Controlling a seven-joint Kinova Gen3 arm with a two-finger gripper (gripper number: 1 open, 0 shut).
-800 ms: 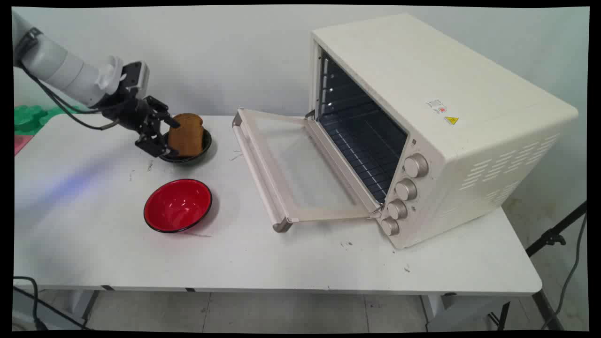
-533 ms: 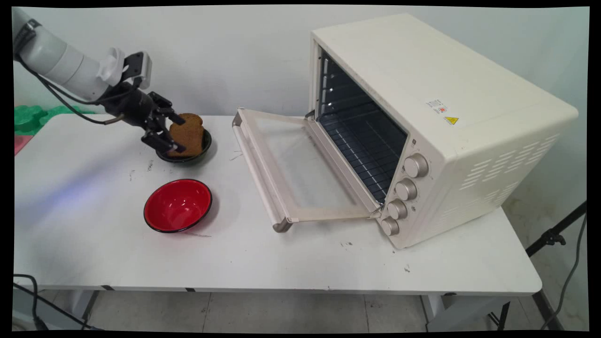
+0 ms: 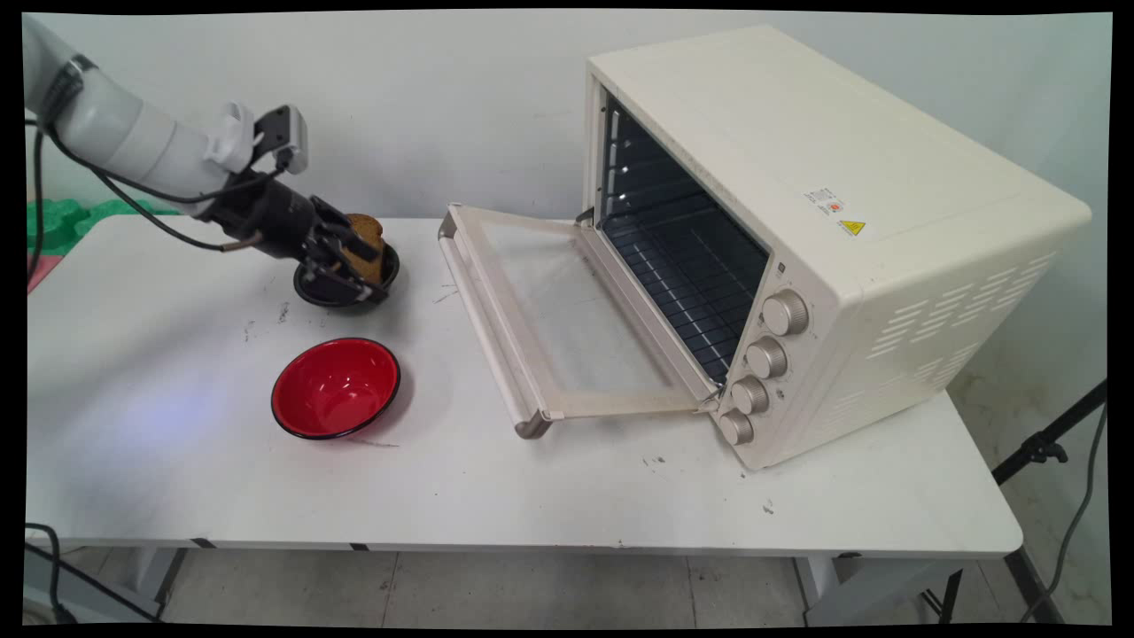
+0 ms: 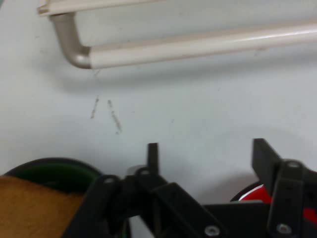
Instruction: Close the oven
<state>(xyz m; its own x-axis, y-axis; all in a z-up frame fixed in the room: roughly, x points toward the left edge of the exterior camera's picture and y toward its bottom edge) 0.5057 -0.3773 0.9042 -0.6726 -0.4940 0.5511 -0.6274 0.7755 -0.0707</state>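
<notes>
Hiding bread (image 3: 365, 246), claw (image 3: 347, 266), oven handle (image 4: 198, 45) close

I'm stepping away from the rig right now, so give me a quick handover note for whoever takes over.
Gripper: open, above the table beside the dark bowl, clear of the slice of bread. In the hand view the bread lies to the left of the fingers, not between them.
Bread: stands on edge in the dark bowl, at the far left of the table.
Red bowl: empty, nearer the camera than the dark bowl, apart from it.
Toaster oven: on the right, its door folded down open, its rack bare.
</notes>
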